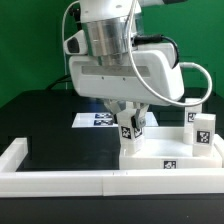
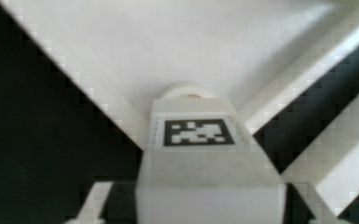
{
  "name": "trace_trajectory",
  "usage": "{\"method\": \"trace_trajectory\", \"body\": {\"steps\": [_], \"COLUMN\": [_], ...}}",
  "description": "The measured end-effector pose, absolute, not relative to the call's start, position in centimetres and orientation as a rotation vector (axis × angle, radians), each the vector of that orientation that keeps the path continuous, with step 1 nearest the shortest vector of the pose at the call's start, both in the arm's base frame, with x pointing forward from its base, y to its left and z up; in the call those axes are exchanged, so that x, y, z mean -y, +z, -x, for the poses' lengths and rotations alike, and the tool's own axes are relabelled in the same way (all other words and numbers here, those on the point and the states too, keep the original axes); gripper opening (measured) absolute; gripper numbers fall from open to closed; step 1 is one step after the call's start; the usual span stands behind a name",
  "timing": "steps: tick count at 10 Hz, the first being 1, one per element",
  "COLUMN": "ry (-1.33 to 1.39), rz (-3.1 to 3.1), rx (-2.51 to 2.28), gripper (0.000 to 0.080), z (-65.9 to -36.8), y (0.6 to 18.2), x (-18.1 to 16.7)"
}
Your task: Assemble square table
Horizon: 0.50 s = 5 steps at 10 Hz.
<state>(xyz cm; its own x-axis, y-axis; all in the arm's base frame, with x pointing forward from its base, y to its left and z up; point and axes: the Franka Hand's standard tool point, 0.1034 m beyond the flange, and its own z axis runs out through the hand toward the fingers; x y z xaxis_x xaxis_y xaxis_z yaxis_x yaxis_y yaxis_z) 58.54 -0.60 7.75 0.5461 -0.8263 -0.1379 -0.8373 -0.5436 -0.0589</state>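
Wrist view: leg (image 2: 197, 140) between claw (image 2: 197, 190) fingers

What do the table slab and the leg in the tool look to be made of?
Slab: seemingly white plastic, matte, with even colour and a thick moulded edge carrying a printed tag. Leg: apparently the same matte white plastic, with a rounded end; its black-and-white tag looks like a paper sticker.

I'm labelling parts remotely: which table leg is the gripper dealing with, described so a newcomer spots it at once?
Find the big white square tabletop against the white rail at the front. The leg stands tilted between the gripper fingers, at the slab's corner nearer the exterior view's left; the other legs stand free at the right.
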Motion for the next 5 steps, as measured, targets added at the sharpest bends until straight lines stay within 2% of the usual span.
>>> {"method": "trace_trajectory", "body": {"steps": [3, 5], "ry": [0.165, 0.166], "rz": [2.496, 2.484], "rx": [-1.722, -1.741], "gripper": [0.0292, 0.0292], "z": [-58.49, -58.50], "y": [7.67, 7.67], "x": [0.12, 0.11]}}
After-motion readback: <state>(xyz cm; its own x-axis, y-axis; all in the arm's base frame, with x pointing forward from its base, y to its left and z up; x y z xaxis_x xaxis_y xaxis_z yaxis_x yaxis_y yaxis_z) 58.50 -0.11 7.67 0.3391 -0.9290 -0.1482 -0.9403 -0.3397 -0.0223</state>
